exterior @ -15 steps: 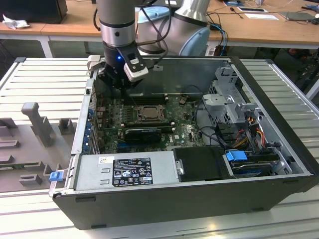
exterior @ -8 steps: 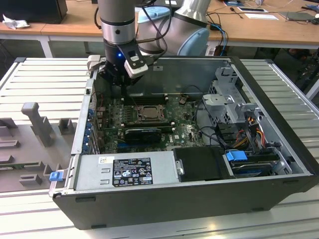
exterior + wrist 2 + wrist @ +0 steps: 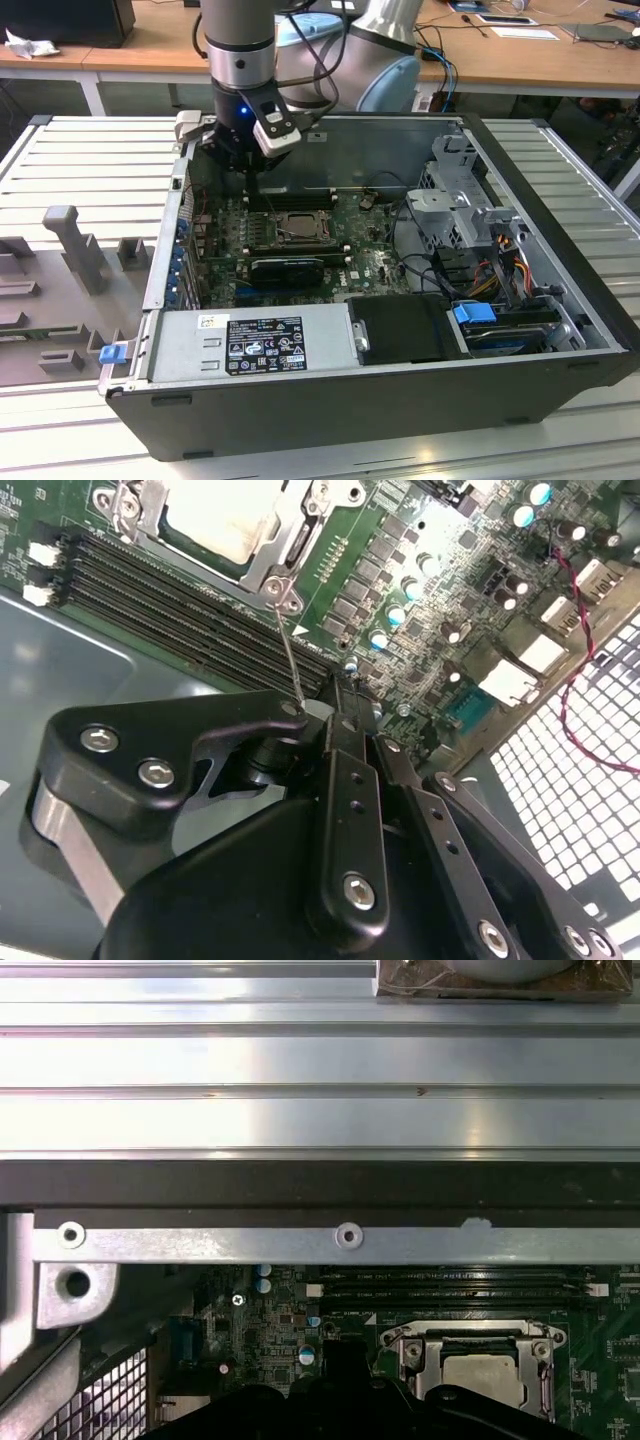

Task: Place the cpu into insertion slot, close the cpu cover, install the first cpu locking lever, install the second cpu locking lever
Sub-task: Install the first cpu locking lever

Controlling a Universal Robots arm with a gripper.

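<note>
We see the cpu seated in the slot under its lowered cover. A thin lever runs from the slot's corner straight back to the gripper, whose fingers look closed at its tip; whether they pinch it, we cannot tell.

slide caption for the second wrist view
Black gripper beside a thin wire lever, pale square cpu seated in the silvery-rimmed socket.
</note>
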